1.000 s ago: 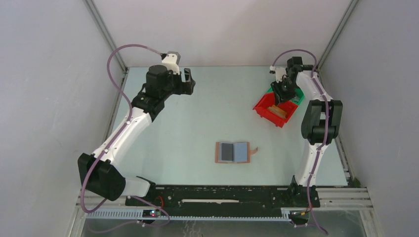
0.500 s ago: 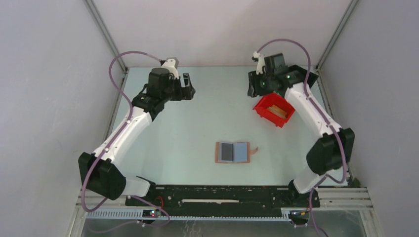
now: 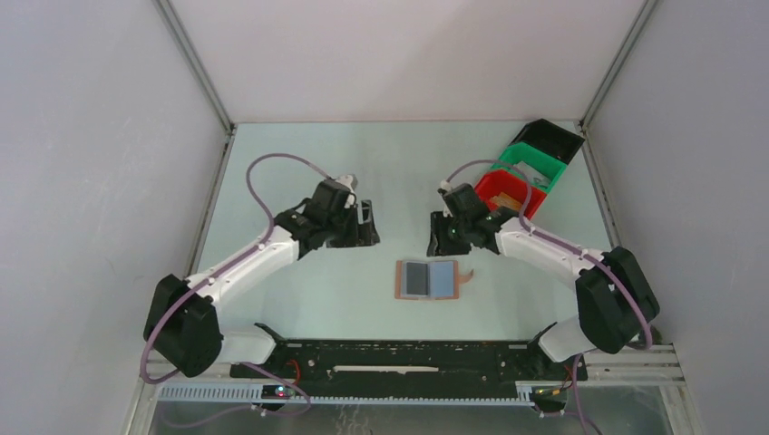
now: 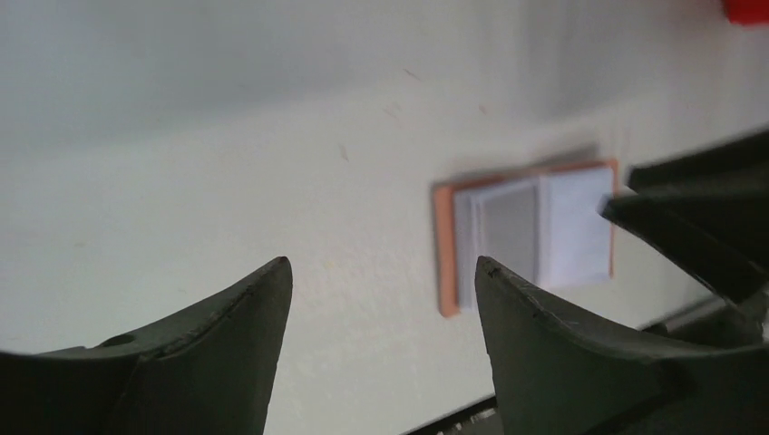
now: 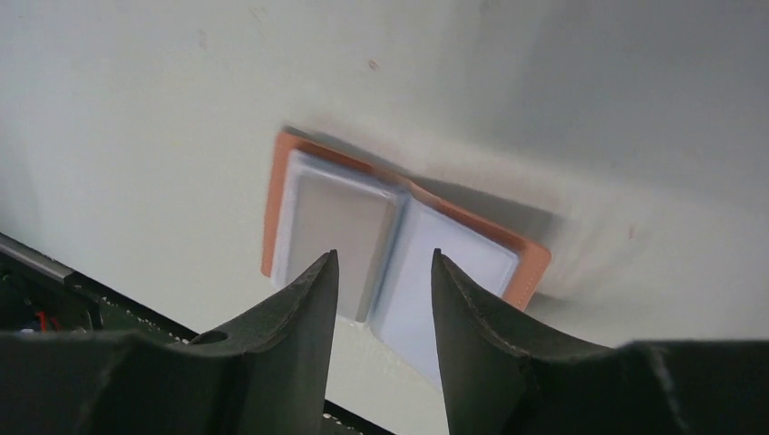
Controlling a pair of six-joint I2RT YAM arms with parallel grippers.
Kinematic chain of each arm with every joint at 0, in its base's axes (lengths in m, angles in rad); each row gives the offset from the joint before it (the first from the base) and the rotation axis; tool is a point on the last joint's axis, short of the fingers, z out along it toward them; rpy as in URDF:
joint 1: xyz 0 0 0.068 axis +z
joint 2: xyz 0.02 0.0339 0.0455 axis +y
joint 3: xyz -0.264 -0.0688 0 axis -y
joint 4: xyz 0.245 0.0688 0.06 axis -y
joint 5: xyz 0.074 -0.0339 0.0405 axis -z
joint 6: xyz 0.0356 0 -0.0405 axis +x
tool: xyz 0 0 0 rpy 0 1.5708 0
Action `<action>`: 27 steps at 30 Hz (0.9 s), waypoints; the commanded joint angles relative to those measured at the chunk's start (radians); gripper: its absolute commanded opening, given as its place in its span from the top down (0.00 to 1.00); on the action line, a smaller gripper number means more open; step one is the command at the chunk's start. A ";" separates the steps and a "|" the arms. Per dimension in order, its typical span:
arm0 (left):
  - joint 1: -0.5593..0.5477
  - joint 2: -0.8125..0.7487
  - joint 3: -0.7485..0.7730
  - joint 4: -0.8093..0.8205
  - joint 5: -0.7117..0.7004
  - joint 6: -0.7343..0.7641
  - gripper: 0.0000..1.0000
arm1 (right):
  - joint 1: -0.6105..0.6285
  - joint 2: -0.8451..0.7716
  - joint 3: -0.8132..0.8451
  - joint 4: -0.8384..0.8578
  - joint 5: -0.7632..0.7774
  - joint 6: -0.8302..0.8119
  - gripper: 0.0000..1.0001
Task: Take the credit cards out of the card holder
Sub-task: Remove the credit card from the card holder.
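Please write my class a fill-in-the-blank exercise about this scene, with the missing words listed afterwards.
1. The card holder lies flat on the table, not closed but ___.
2. The left hand and the right hand are both open and hold ___.
3. The bin nearest the card holder is ___ in colour.
Missing words: open; nothing; red.

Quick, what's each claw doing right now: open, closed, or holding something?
Left claw: open, holding nothing.
Right claw: open, holding nothing.
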 commanded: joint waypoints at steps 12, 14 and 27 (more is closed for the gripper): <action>-0.196 0.054 -0.194 0.322 0.254 -0.249 0.24 | 0.037 -0.175 -0.445 0.505 -0.054 0.419 0.65; -0.206 0.079 -0.206 0.357 0.285 -0.262 0.25 | 0.052 -0.184 -0.452 0.506 -0.041 0.421 0.66; -0.237 0.179 -0.198 0.477 0.376 -0.307 0.33 | 0.049 -0.151 -0.466 0.546 -0.002 0.441 0.73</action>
